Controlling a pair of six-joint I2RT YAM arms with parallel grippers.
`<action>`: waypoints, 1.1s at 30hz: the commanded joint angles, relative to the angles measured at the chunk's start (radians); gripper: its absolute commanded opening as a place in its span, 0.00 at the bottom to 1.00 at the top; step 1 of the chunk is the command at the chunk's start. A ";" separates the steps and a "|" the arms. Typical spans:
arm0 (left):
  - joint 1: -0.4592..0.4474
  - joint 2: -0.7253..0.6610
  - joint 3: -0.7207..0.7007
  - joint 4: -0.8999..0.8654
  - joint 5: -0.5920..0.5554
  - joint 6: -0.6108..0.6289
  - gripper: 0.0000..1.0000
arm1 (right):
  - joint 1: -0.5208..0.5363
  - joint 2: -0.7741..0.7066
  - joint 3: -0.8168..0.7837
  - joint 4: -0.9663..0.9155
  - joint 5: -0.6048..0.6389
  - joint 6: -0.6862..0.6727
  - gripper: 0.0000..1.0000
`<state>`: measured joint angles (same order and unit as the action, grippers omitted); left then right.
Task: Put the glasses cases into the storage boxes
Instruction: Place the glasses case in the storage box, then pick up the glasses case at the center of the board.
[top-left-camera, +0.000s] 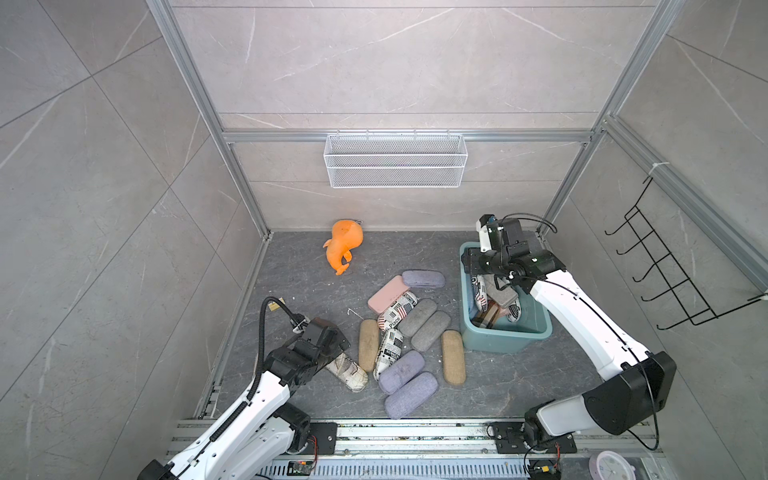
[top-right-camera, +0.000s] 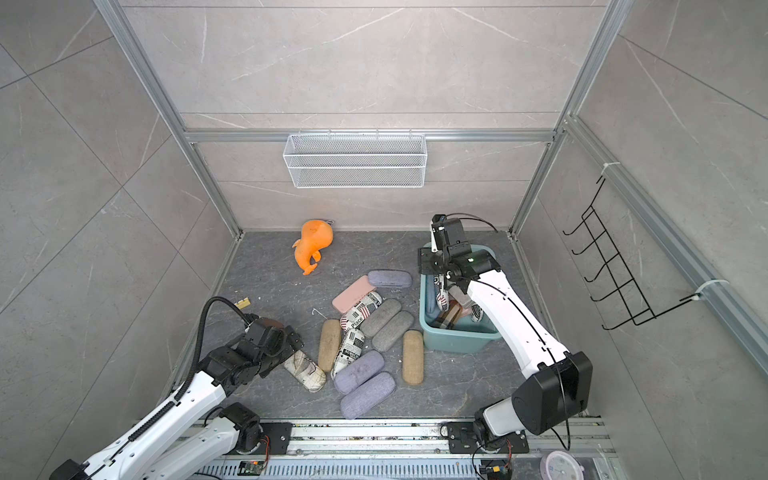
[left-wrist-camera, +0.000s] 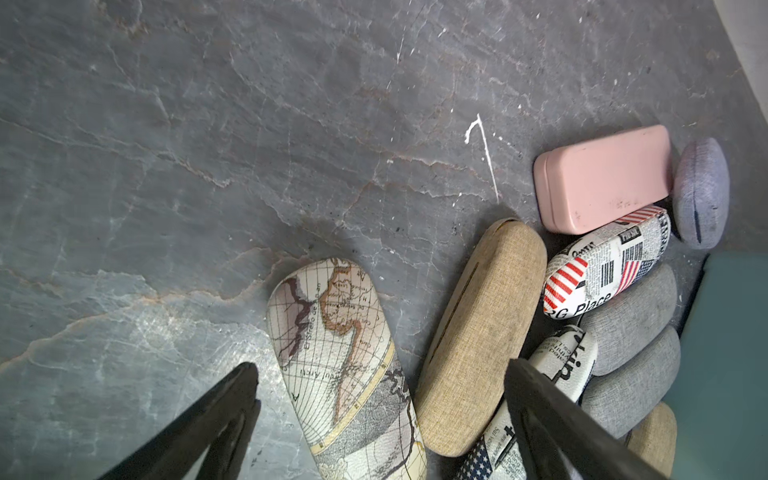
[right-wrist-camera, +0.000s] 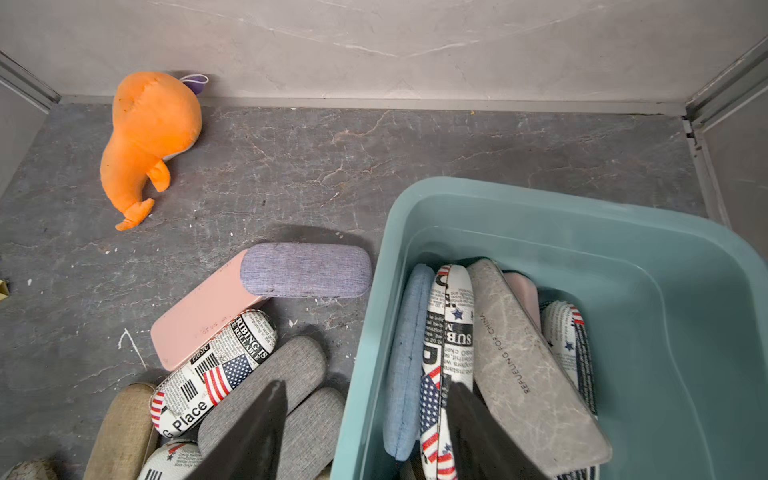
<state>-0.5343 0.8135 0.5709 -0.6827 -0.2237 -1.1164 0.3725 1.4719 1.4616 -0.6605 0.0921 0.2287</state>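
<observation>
Down on the dark stone floor (top-left-camera: 299, 282), between the two arms, loose glasses cases (top-left-camera: 417, 318) lie in a heap just beside the teal storage box (top-left-camera: 507, 345), which already holds several more.

Both top views hide the fingers under the wrists. Only the wrist cameras show them. The left gripper (left-wrist-camera: 380, 372) is spread wide. One finger is over bare floor and one is over the heap, with the map-print case (left-wrist-camera: 345, 353) and a tan case (left-wrist-camera: 478, 332) between them, neither of them gripped. The right gripper (right-wrist-camera: 365, 386) is also parted and holds nothing. One finger hangs over the grey cases outside the storage box and the other over its contents.

Up close, the right wrist view shows a blue case (right-wrist-camera: 409, 365), a flag-print case (right-wrist-camera: 451, 316) and a grey marbled case (right-wrist-camera: 528, 365) leaning on edge inside. A brown plaid case (top-left-camera: 486, 318) shows only in the top views. The right arm covers much of the box there.

The left arm covers one end of the map-print case in both top views.

An orange plush toy (right-wrist-camera: 145, 133) lies near the back wall, well apart from the heap. A white wire basket (top-left-camera: 395, 162) hangs on the wall above. A pink clock (top-left-camera: 611, 465) is cut off at the frame's edge.
</observation>
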 joint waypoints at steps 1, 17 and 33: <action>0.001 0.005 0.030 -0.040 0.049 -0.085 0.93 | 0.009 0.006 0.010 0.023 -0.025 0.028 0.64; -0.062 0.062 0.033 -0.099 0.057 -0.236 0.93 | 0.036 -0.063 -0.047 0.082 -0.141 0.084 0.69; -0.358 0.327 0.172 -0.241 -0.087 -0.527 0.96 | 0.037 -0.090 -0.102 0.130 -0.156 0.080 0.75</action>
<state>-0.8566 1.1198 0.7296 -0.8570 -0.2676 -1.5494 0.4053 1.4147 1.3884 -0.5522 -0.0502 0.2962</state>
